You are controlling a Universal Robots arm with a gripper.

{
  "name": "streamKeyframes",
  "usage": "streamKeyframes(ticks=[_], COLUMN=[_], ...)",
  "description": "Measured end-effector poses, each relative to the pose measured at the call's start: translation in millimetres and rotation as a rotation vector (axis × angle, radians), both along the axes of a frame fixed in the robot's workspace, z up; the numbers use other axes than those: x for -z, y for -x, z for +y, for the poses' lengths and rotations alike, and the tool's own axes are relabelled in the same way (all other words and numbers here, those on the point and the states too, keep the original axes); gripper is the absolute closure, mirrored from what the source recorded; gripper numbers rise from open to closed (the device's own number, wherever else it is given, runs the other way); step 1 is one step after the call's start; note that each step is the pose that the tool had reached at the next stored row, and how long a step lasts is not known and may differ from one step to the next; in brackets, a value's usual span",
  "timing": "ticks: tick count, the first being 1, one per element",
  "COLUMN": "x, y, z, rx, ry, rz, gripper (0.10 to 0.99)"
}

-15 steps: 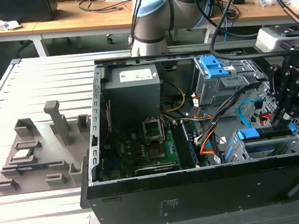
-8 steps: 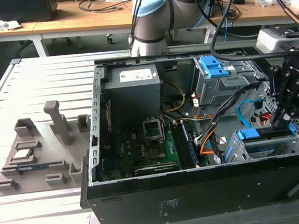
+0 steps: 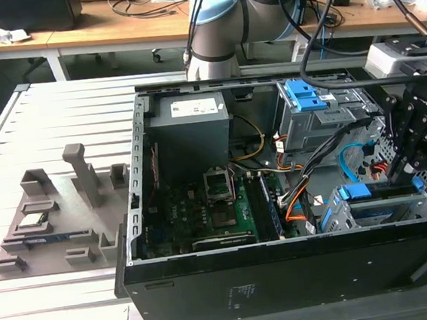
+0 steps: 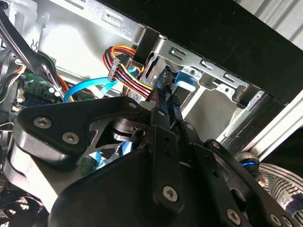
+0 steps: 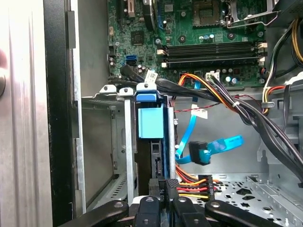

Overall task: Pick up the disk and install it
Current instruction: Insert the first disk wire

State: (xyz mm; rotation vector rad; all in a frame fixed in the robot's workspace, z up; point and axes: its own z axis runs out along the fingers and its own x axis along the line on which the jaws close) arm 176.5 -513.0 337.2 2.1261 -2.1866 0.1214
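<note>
The disk (image 3: 376,203) sits in the metal drive cage (image 3: 340,219) at the exterior view's lower right corner of the open computer case, its blue rail (image 3: 354,192) on top. In the first wrist view the disk (image 5: 152,156) stands edge-on in the cage slot with a blue tab (image 5: 151,122) on it. My gripper (image 3: 397,176) hangs right over the disk's end. Its black fingers (image 5: 158,185) are clamped on the disk's near edge. The second wrist view shows the gripper (image 4: 165,101) pointing at the cage by the blue rail (image 4: 185,79).
A blue data cable (image 5: 213,147) and a red-yellow-black power lead (image 5: 191,187) lie loose beside the cage. Black cable bundles (image 3: 327,157) cross the case. A second cage with blue tabs (image 3: 306,98), the power supply (image 3: 190,124) and motherboard (image 3: 203,214) fill the rest. A grey fixture plate (image 3: 53,221) lies outside.
</note>
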Motion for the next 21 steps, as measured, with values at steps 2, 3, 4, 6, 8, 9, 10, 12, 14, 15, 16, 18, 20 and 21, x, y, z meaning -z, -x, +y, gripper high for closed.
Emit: streamKeyframes(ticks=[2,3,4,6,8,9,10,12,14,15,16,18,20,21], x=[1.7,2.9,3.4,3.5,4.0,4.0,3.6,-0.8,-6.4,-8.3,-10.1,-18.7,-28.1,-31.9], y=[0.0,0.0,0.0,0.1,0.0,0.0,0.1,0.0,0.0,0.0,0.1,0.1,0.1,0.1], z=[-0.3,-0.3,-0.2,-0.3,-0.3,-0.3,-0.2,-0.3,-0.2,-0.1,0.0,0.3,1.3,1.8], rx=[0.0,0.0,0.0,0.0,0.0,0.0,0.0,0.0,0.0,0.0,0.0,0.0,0.0,0.0], ry=[0.0,0.001,0.006,0.007,0.006,0.006,0.007,0.007,0.007,0.007,0.007,0.007,0.008,0.009], rz=[0.0,-0.0001,0.0,0.0,-0.0001,0.0,0.0,-0.0006,-0.0009,-0.0011,-0.0011,-0.0013,-0.0014,-0.0014], gripper=[0.918,0.918,0.918,0.918,0.918,0.906,0.843,0.843,0.843,0.843,0.859,0.98,0.98,0.98])
